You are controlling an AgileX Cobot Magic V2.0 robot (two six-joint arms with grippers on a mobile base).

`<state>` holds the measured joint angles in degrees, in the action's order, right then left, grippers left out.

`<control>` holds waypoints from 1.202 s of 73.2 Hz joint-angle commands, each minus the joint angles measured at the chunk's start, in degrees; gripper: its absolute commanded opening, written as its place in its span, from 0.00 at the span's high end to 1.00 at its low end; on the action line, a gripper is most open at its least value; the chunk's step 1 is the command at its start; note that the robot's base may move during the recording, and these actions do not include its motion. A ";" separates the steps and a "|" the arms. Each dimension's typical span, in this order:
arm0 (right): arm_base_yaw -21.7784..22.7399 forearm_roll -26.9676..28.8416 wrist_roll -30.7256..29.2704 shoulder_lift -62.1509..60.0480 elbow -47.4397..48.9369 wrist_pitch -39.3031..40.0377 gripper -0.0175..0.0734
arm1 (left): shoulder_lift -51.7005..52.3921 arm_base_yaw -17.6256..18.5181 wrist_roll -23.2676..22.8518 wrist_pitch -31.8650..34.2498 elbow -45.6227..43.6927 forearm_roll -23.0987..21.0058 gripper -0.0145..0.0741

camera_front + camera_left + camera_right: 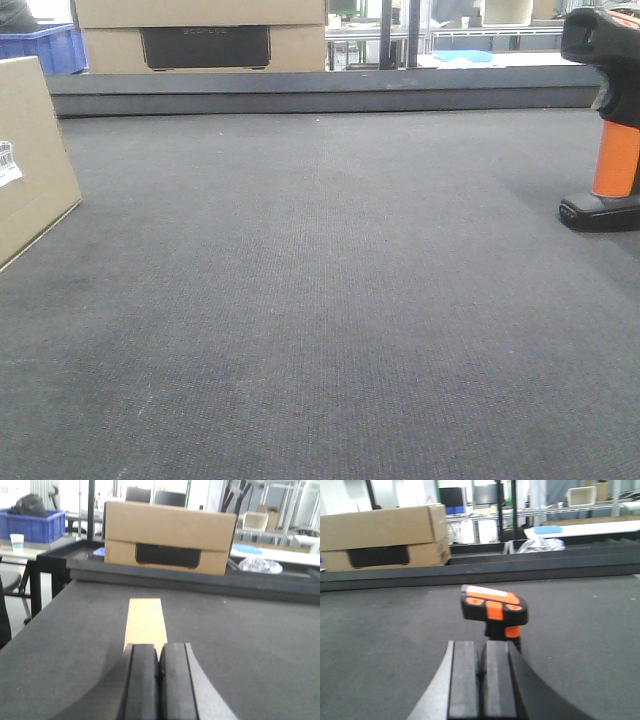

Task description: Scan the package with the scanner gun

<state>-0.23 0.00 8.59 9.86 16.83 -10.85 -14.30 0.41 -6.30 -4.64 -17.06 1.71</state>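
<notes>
Where the left wrist view begins, the left gripper (159, 680) sits nearest the lens with its two black fingers (142, 685) pressed together, nothing between them. Just beyond the fingertips lies the package (145, 621) — a flat tan box standing on edge on the dark grey mat (260, 645), its narrow top face running away from the camera. In the front view the same package (30, 160) stands at the left edge, a small white label (8, 165) on its face.

On the right wrist view, the right gripper (481, 680) is likewise closed, fingers (497, 680) meeting with no object held. Just ahead of it stands the scanner gun (493, 607) — upright on the mat, black head with orange buttons toward the camera. The front view places the scanner gun (610, 120) at the far right, orange handle rising from a flat black base, well apart from the package.

Farther back, a raised dark ledge (320, 90) borders the mat. Behind it sits a bigger cardboard box (169, 537) with a black panel, and a blue crate (32, 525) stands to the left.
</notes>
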 commanded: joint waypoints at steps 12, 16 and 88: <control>-1.61 0.00 -0.04 -0.51 -0.22 -0.40 0.99 | 3.27 -0.17 -0.36 -0.11 0.32 0.17 0.96; -1.61 0.00 -0.04 -0.51 -0.22 -0.40 0.99 | 3.27 -0.17 -0.36 0.04 0.33 0.17 0.96; 1.28 6.07 -13.11 -8.47 -14.69 9.27 0.99 | 3.27 -0.17 -0.36 0.04 0.33 0.17 0.96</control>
<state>-0.23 4.77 -3.51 3.19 4.58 -3.38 -11.23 0.32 -6.30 -5.26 -16.79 1.82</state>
